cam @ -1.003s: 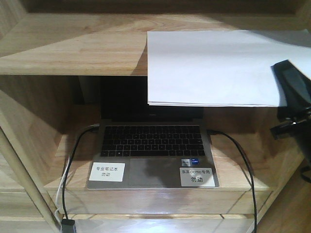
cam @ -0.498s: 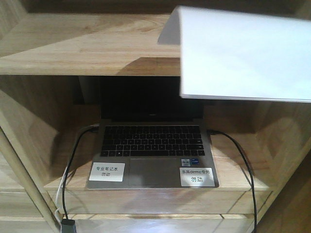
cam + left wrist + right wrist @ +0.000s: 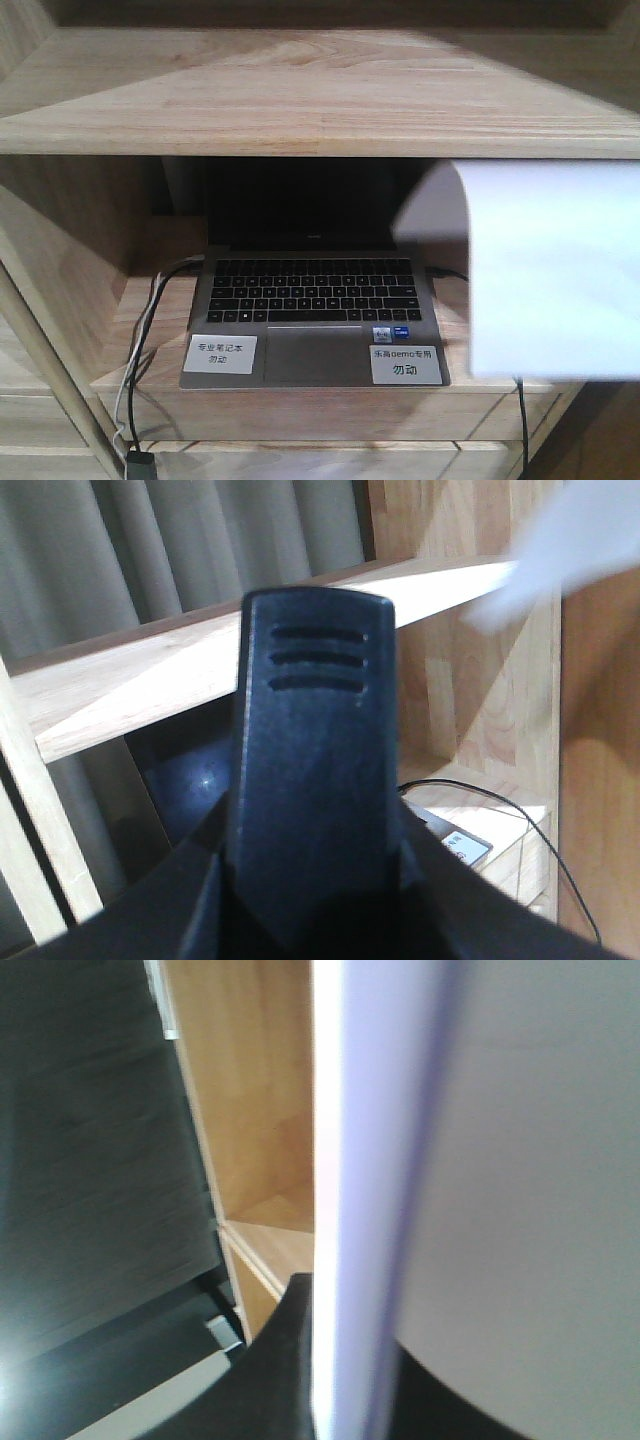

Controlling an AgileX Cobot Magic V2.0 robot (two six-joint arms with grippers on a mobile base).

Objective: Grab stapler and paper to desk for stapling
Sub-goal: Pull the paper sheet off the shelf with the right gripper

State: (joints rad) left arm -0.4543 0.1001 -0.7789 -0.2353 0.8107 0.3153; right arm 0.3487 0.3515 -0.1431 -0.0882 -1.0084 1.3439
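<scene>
Where the paper [image 3: 550, 280] is: hanging in mid-air at the right, in front of the lower shelf [image 3: 300, 385] opening, with its curl overlapping the right part of the laptop [image 3: 315, 300] screen.
Paper's long axis: pretty much left-to-right in the front view. The bottom edge is level and the top flops over toward the left.
Right gripper [image 3: 340, 1390]: pinching the sheet, with a black finger on either side. Only the right wrist cam shows this, and there the paper runs edge-on from top to bottom.
Left gripper [image 3: 315, 680]: one black finger fills the shot, and it's closed.
Left wrist extra: blurry white paper corner at top right, by the upper shelf [image 3: 150, 690].
Front view: part of the sheet, the laptop stickers [image 3: 220, 353] and the cables [image 3: 140, 340].
</scene>
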